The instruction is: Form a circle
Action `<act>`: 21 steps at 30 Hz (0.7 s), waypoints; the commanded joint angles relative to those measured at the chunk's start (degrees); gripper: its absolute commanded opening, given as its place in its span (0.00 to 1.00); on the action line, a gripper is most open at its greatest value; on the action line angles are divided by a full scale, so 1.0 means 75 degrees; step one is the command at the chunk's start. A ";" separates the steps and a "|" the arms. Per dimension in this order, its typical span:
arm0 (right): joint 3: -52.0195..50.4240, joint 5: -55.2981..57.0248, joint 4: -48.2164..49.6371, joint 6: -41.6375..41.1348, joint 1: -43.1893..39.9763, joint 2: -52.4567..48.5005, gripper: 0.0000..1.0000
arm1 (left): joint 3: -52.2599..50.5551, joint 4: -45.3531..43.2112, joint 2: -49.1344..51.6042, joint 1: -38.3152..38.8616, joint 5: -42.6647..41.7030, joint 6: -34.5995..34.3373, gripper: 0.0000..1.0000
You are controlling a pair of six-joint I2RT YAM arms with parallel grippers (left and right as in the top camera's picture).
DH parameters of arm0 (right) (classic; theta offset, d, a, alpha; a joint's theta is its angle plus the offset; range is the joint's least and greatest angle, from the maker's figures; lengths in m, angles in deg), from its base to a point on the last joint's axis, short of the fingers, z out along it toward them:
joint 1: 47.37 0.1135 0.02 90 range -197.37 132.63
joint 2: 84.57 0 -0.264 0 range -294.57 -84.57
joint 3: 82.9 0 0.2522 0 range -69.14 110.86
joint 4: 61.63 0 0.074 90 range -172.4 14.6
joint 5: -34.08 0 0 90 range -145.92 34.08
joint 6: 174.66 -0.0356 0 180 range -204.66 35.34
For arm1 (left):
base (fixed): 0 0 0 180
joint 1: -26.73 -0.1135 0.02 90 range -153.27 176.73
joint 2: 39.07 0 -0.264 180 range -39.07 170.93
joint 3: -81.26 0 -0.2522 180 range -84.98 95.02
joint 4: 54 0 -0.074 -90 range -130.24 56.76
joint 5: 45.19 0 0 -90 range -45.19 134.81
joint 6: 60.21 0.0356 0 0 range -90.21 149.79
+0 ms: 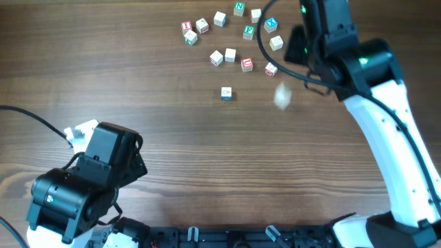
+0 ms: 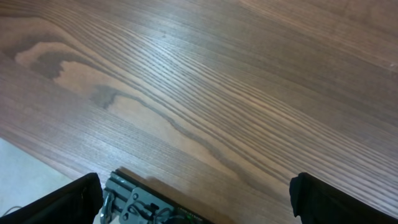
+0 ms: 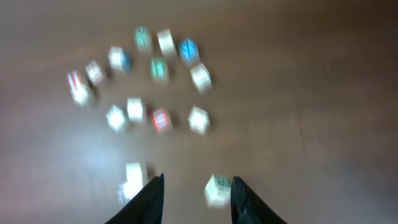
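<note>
No ring exists yet: the alphabet cubes (image 1: 230,54) lie scattered on the far surface (image 1: 207,151). The right tool (image 3: 196,190) hovers part-open, one blurred cube (image 1: 281,96) loose below. The left tool (image 2: 196,199) idles, spread wide.

From the overhead view we look straight down on the whole surface (image 1: 207,138). Our left wrist view sits low, facing bare wood grain. Our right wrist view looks obliquely, blurred, onto the cubes (image 3: 161,119), shared with overhead.
</note>
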 commanded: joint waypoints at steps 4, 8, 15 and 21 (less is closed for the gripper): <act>-0.1139 -0.0752 -0.0341 0.0058 -0.0023 0.0026 0.47 | -0.0032 -0.0006 -0.0017 -0.0044 0.0006 -0.0125 1.00; -0.3159 -0.0315 0.1279 -0.0702 -0.0087 0.0023 0.82 | -0.0032 -0.0006 -0.0017 -0.0044 0.0006 -0.0125 1.00; -0.5068 -0.0198 0.4138 -0.0047 -0.1011 -0.0694 0.99 | -0.0032 -0.0006 -0.0017 -0.0044 0.0006 -0.0125 1.00; -0.5068 -0.0965 0.4243 0.0490 -0.1824 -0.2253 0.76 | -0.0032 -0.0006 -0.0017 -0.0044 0.0006 -0.0125 1.00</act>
